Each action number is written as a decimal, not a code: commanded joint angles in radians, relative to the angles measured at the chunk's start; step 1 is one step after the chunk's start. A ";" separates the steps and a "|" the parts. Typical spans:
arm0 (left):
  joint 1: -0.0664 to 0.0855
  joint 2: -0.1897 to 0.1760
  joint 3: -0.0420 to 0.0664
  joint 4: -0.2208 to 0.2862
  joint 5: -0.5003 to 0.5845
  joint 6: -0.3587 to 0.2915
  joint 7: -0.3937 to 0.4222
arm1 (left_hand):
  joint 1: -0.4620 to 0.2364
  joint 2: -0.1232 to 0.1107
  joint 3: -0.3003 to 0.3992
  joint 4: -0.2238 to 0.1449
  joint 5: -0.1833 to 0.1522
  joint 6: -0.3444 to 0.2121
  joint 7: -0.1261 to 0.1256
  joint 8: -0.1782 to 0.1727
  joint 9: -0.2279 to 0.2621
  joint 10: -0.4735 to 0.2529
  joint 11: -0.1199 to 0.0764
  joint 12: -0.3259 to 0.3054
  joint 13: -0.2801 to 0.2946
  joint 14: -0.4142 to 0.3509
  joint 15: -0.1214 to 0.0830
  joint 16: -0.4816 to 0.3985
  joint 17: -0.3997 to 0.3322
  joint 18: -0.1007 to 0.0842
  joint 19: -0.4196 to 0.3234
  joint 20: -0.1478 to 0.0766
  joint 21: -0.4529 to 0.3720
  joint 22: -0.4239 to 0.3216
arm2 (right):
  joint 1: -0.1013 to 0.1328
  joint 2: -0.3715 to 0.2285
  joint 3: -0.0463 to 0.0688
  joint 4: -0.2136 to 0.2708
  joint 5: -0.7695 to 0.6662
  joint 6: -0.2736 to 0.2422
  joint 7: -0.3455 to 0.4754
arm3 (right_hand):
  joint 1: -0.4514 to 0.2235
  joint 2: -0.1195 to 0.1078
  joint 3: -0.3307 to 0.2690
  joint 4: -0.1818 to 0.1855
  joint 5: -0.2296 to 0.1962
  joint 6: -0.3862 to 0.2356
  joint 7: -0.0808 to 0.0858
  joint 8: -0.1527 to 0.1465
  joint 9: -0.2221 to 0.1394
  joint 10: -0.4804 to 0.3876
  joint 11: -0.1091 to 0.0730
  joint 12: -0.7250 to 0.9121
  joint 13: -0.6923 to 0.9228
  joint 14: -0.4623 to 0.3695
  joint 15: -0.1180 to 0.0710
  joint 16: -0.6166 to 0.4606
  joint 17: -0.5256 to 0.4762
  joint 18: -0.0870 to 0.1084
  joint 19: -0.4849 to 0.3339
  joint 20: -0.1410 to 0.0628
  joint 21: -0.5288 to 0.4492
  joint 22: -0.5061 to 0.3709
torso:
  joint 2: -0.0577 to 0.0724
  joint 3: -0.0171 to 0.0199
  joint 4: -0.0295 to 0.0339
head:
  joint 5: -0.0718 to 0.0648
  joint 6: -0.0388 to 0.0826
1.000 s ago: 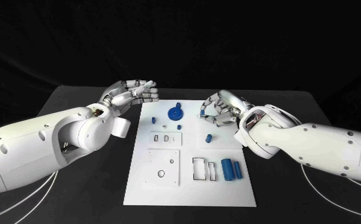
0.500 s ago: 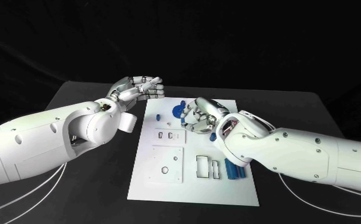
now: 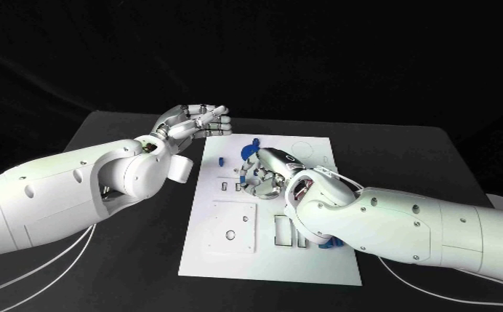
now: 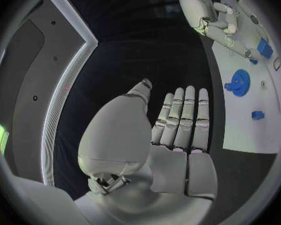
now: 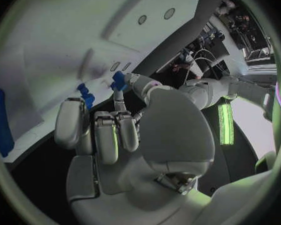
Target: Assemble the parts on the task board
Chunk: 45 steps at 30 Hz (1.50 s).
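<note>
The white task board (image 3: 312, 148) lies in the middle of the black table. A blue gear (image 3: 248, 153) and a small blue block (image 3: 221, 160) stand near its far left corner. My right hand (image 3: 262, 174) hangs over the board just in front of the gear, fingers curled in. A small blue part (image 5: 118, 79) shows at its thumb tip; I cannot tell if it is held. My left hand (image 3: 199, 121) hovers off the board's far left corner, holding nothing, its fingers (image 4: 181, 117) straight and side by side. The gear (image 4: 239, 80) and block (image 4: 257, 115) also show in the left wrist view.
Rectangular slots (image 3: 283, 230) and a recessed plate (image 3: 230, 228) take up the board's near half. Blue cylinders (image 3: 328, 244) lie at its near right, partly hidden under my right forearm (image 3: 398, 225). Black table (image 3: 126, 268) borders the board on both sides.
My right hand has moved left across the board, from its far right side to just in front of the gear. The left hand has stayed near the far left corner.
</note>
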 commanded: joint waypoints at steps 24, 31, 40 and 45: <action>0.001 -0.002 0.001 0.003 -0.003 0.023 0.004 | 0.000 0.012 -0.009 0.001 -0.001 -0.005 0.026 -0.004 0.001 0.004 0.004 -0.004 0.001 -0.007 -0.003 -0.007 0.001 0.012 0.001 0.005 -0.006 -0.001 | -0.022 0.018 -0.003 -0.024 -0.073 0.044 -0.034 | -0.021 -0.003 -0.004 0.010 0.000 -0.005 -0.003 0.002 0.034 0.013 -0.005 0.000 0.126 0.106 -0.005 0.006 0.263 -0.005 0.003 -0.007 -0.003 0.000 | 0.000 0.0000 0.0006 | 0.008 -0.016; 0.001 -0.002 0.001 0.003 -0.004 0.023 0.004 | 0.000 0.012 -0.009 0.001 -0.001 -0.005 0.026 -0.004 0.001 0.004 0.004 -0.004 0.001 -0.007 -0.003 -0.007 0.001 0.012 0.001 0.005 -0.006 -0.001 | -0.026 0.018 -0.003 -0.029 -0.073 0.037 -0.034 | -0.023 -0.005 -0.004 0.009 -0.001 -0.008 -0.002 0.000 0.034 0.012 -0.005 -0.001 0.124 0.106 -0.005 0.006 0.263 -0.005 0.002 -0.007 -0.005 -0.001 | -0.001 -0.0001 0.0005 | 0.009 -0.018; 0.001 -0.003 0.001 0.002 -0.004 0.022 0.004 | 0.000 0.012 -0.009 0.001 -0.001 -0.005 0.026 -0.004 0.001 0.004 0.004 -0.004 0.001 -0.007 -0.003 -0.007 0.001 0.012 0.001 0.005 -0.006 -0.001 | -0.027 0.016 -0.003 -0.029 -0.072 0.022 -0.029 | -0.031 -0.015 -0.003 0.008 -0.006 -0.039 0.008 -0.017 0.030 -0.001 0.003 -0.014 0.107 0.106 0.000 0.006 0.263 -0.003 -0.002 -0.004 -0.015 -0.008 | -0.002 0.0005 -0.0002 | 0.009 -0.018; 0.001 -0.001 0.001 0.000 -0.004 0.022 0.004 | 0.000 0.012 -0.009 0.001 -0.001 -0.005 0.026 -0.004 0.001 0.004 0.004 -0.004 0.001 -0.007 -0.003 -0.007 0.001 0.012 0.001 0.005 -0.006 -0.001 | -0.027 0.017 -0.004 -0.030 -0.069 0.021 -0.027 | -0.035 -0.023 -0.002 0.006 -0.010 -0.058 0.016 -0.029 0.024 -0.010 0.010 -0.023 0.095 0.106 0.006 0.006 0.263 -0.003 -0.003 0.001 -0.020 -0.011 | -0.003 0.0008 -0.0009 | 0.007 -0.017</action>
